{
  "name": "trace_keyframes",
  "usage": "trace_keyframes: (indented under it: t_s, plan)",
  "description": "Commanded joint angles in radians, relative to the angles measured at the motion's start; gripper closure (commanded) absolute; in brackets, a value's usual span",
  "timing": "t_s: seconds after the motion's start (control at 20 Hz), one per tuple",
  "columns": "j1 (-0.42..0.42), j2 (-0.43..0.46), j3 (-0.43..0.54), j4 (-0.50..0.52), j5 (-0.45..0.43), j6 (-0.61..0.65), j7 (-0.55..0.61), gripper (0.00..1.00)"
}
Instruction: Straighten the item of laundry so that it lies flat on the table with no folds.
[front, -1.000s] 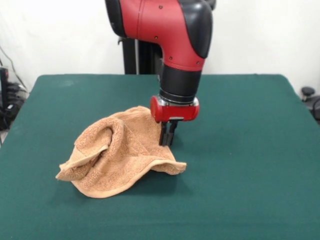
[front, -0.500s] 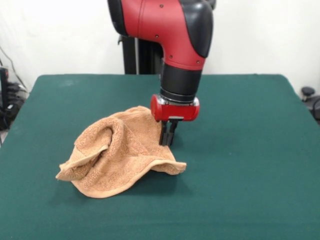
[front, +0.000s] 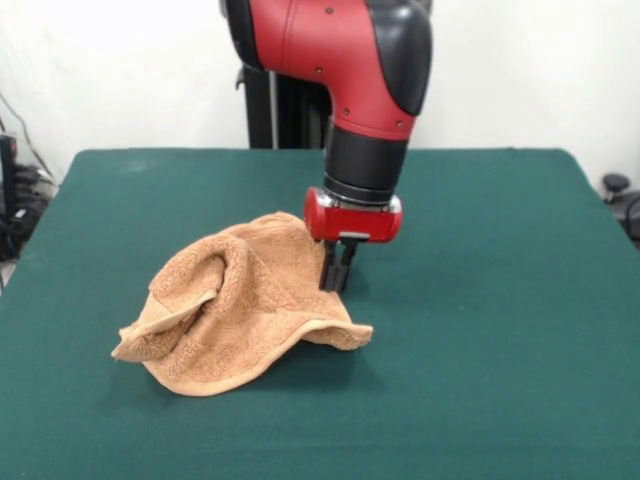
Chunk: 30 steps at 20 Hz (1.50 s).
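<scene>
Change since earlier frame: arm and claw (front: 337, 288) have shifted slightly toward the picture's right; the towel's outline is unchanged, so the move has not dragged the cloth.

Towel position: item of laundry (front: 235, 310) lies left of centre on the counter (front: 500, 330), well inside every edge; plenty of bare green surface surrounds it for spreading.

Towel shape: crumpled into a raised mound; one thick fold rolls over near the middle, a flap runs out to a point at the picture's left, and a hemmed edge curls along the near side to a corner at the right; far from flat.

Claw state: fingers stand close together, pointing straight down, at the towel's right-hand far edge; whether a pinch of cloth lies between them cannot be told from this view, since the tips meet the fabric just where its edge drops behind.

Reason for placement: an edge is probably the chosen hold because pulling outward from there would open the folds rather than bunch them.

Stage of task: early; judged as grasp or first pull.

Risk: a thin pinch of terry may slip; a pull may slide the whole mound.
</scene>
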Motion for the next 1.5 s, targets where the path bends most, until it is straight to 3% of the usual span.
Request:
trace_keyframes:
  t_s: [0.05, 0.9, 1.5]
  plan:
    - [0.086, 0.152, 0.191, 0.07, 0.102, -0.063, 0.357, 1.0]
    - [0.113, 0.141, 0.186, 0.096, 0.2, -0.075, 0.337, 1.0]
    - [0.04, 0.097, 0.153, 0.038, 0.066, -0.003, 0.158, 1.0]
